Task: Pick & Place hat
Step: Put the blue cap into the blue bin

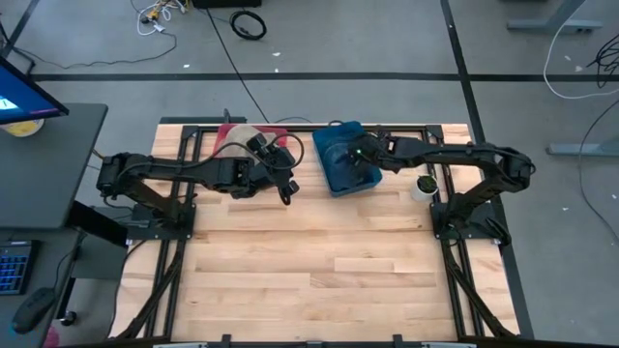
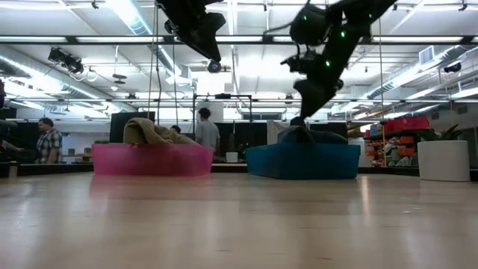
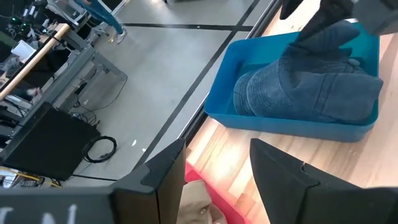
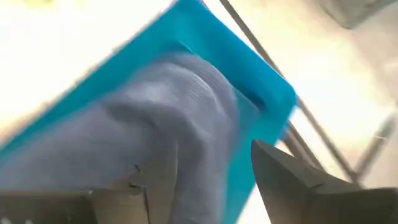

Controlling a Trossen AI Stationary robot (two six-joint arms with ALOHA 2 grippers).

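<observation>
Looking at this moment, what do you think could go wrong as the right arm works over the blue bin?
1. The right gripper is open just above the dark blue hat; it may pinch only a fold, so the hat could slip.
2. The hat fills the blue bin, so fingers might catch the wall and drag it.
3. The left gripper, open, hovers between the pink bin and the blue one; the arms could collide.

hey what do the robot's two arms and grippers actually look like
Both arms are dark, jointed segments with black cables looping alongside. The left gripper has two flat, dark, wedge-shaped fingers; the right gripper has the same pair. Small green lights glow near the right arm's wrist.
</observation>
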